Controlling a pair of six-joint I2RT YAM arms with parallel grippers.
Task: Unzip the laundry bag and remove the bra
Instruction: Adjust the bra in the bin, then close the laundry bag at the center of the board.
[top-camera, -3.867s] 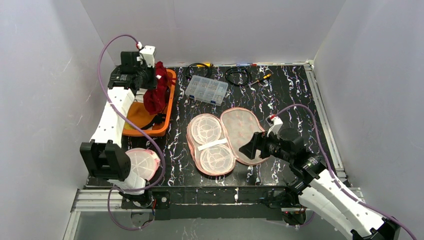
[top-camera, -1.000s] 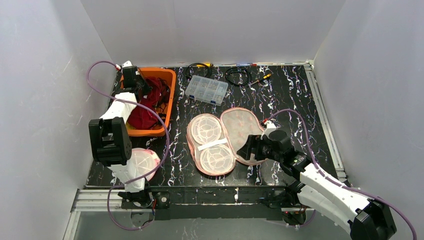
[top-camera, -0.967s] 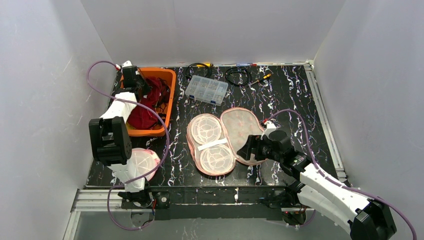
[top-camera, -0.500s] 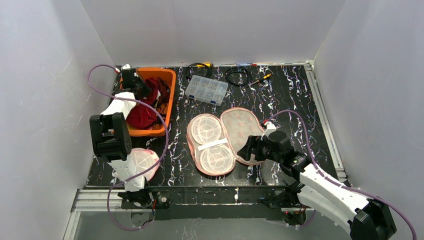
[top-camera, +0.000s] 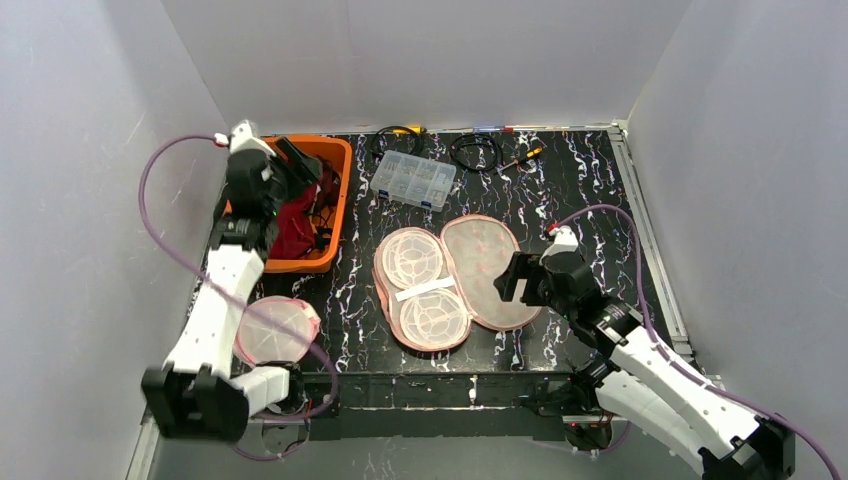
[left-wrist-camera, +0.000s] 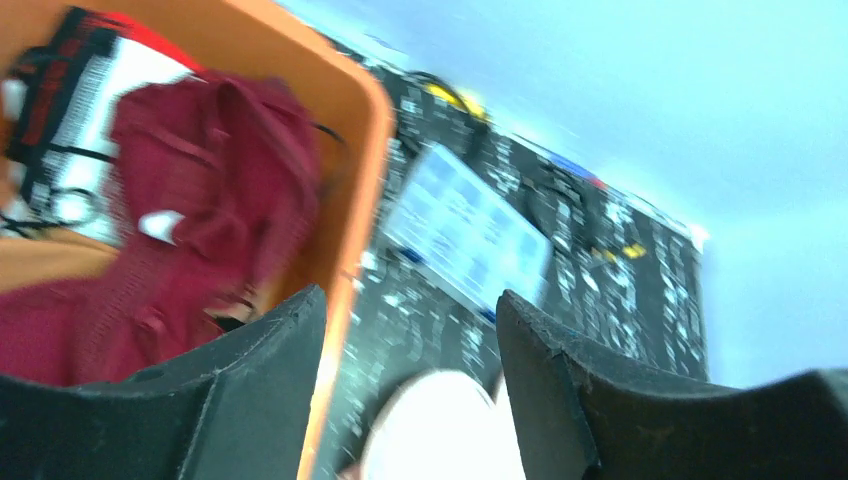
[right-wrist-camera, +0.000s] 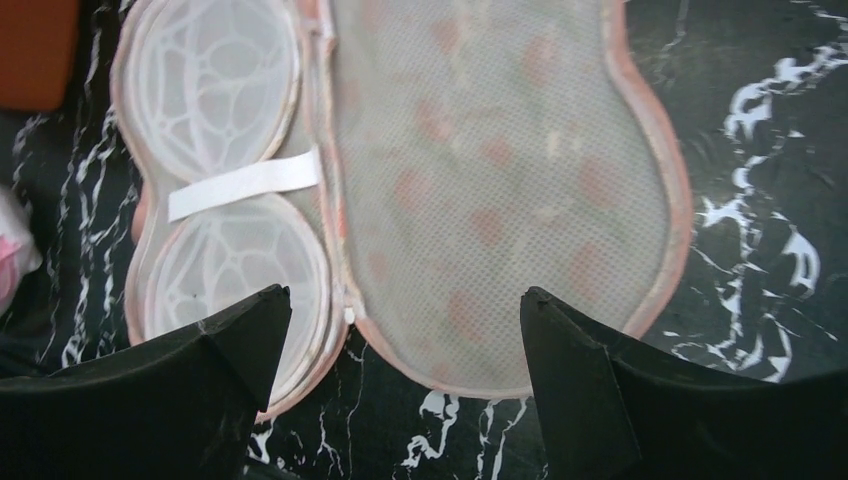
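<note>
**Left arm up above the bin, bra let go**

Since a second ago the left gripper (left-wrist-camera: 410, 310) has stayed above the orange bin (top-camera: 341, 190) and its jaws have parted; the wrist view shows them spread with nothing between them. The dark red bra (left-wrist-camera: 205, 190) lies in the bin, below and to the left of the fingers, apart from them; the unzipped laundry bag (right-wrist-camera: 500, 190) lies flat, directly beneath the right gripper (right-wrist-camera: 402, 300), which is also spread and holds nothing.

The step in hand looks like the retreat after the drop. It would go best with the jaws kept wide, so that no strap snags a finger; the bin's rim sits well below the left finger, so sideways travel can start now.
</note>
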